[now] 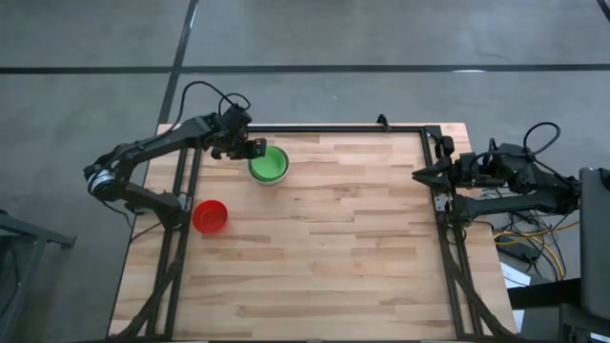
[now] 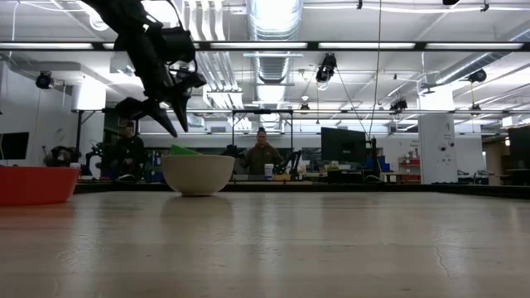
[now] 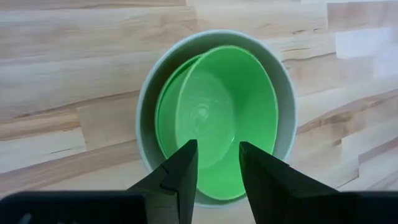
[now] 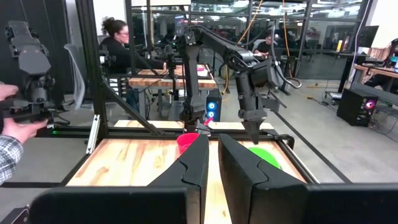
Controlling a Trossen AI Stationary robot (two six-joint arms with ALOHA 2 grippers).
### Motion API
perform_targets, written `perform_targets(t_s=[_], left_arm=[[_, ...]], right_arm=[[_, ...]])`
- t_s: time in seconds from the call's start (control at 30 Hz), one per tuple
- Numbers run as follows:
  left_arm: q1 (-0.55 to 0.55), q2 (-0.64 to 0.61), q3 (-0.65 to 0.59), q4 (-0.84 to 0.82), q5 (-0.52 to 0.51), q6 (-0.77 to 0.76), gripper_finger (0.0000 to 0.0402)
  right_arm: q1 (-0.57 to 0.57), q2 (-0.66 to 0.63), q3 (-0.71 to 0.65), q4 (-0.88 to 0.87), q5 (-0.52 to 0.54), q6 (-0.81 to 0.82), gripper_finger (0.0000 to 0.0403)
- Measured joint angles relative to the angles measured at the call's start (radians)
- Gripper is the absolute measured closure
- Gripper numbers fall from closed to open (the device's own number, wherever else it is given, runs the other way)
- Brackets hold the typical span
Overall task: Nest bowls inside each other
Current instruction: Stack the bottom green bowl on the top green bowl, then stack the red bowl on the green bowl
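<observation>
Green bowl (image 3: 217, 112) nested tilted in white bowl (image 3: 283, 87), mouths up.

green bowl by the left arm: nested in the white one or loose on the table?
Nested. The green bowl sits inside the white bowl, slightly tilted, its rim poking above the white one in the low view. The open left gripper hovers above.

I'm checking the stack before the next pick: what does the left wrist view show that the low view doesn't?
Only the left wrist view looks into the pale white-grey plastic bowl, showing round bright green plastic bowls nested inside, under the open left tool. Only the low view shows the red plastic bowl apart beside it. Both show the white-grey bowl on the wooden table.
</observation>
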Motion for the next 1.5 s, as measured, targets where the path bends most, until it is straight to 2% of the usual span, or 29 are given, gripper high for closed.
perform_targets(t_s=[0.47, 0.8, 1.13, 1.5], left_arm=[[-0.002, 0.002, -0.001, 0.012, 0.016, -0.013, 0.0280], [-0.004, 0.003, -0.100, 0.104, 0.081, -0.054, 0.0280], [-0.004, 0.002, -0.122, 0.120, 0.087, -0.051, 0.0280], [-0.005, -0.098, -0.078, -0.088, 0.042, -0.079, 0.0280]], right_arm=[[0.000, 0.000, 0.000, 0.000, 0.000, 0.000, 0.0369], [0.000, 0.000, 0.000, 0.000, 0.000, 0.000, 0.0369], [0.000, 0.000, 0.000, 0.000, 0.000, 0.000, 0.0369], [0.000, 0.000, 0.000, 0.000, 0.000, 0.000, 0.0369]])
